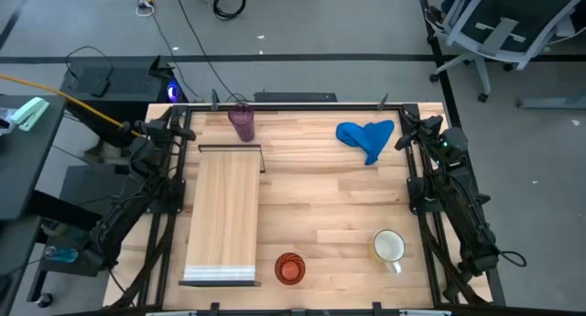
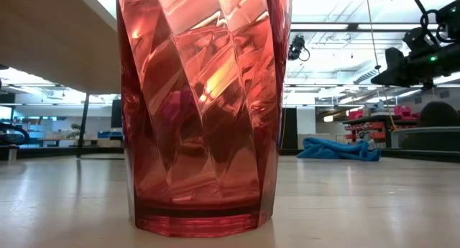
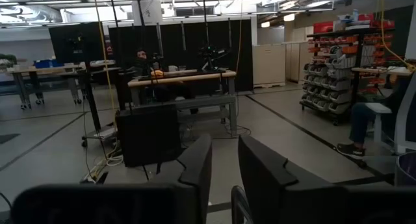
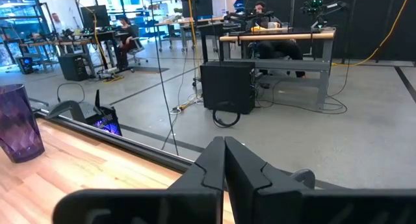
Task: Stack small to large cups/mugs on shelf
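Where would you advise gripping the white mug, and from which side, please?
Grip the white mug across its rim from straight above: it stands upright, mouth open, with clear table around it. Its handle points toward the near edge, so close on the wall away from it. The right gripper waits closest.

We saw a pale wooden shelf [image 1: 222, 215] lying lengthwise on the table's left half, bare. A purple tumbler [image 1: 243, 122] stood upright beyond its far, dark-framed end. An orange-red cup [image 1: 289, 268] stood just right of its near, white-edged end. A white mug [image 1: 389, 247] stood upright toward the near right corner.
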Controlling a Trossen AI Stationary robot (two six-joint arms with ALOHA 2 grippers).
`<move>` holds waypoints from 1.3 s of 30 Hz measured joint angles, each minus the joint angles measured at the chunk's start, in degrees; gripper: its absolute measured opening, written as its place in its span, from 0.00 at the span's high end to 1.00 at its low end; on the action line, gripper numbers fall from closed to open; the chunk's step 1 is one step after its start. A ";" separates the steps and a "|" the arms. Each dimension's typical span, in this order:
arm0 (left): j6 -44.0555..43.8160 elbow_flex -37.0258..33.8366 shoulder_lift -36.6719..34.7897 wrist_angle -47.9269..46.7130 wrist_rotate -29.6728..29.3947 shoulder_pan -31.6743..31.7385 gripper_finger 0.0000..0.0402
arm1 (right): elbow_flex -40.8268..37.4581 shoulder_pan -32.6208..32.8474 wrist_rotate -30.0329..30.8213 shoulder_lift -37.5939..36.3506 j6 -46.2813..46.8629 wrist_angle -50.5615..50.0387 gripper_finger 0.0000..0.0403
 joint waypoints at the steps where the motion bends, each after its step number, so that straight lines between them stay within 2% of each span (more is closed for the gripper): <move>1: 0.01 -0.01 0.00 0.02 0.01 0.01 0.79 | 0.00 0.00 0.00 0.00 0.00 0.00 0.96; 10: 0.00 0.00 0.00 0.00 0.01 0.02 0.77 | 0.00 0.02 0.00 -0.02 0.00 -0.02 0.96; 39: 0.01 -0.01 0.00 0.01 0.01 0.00 0.79 | 0.00 0.01 0.02 0.00 0.00 -0.01 0.96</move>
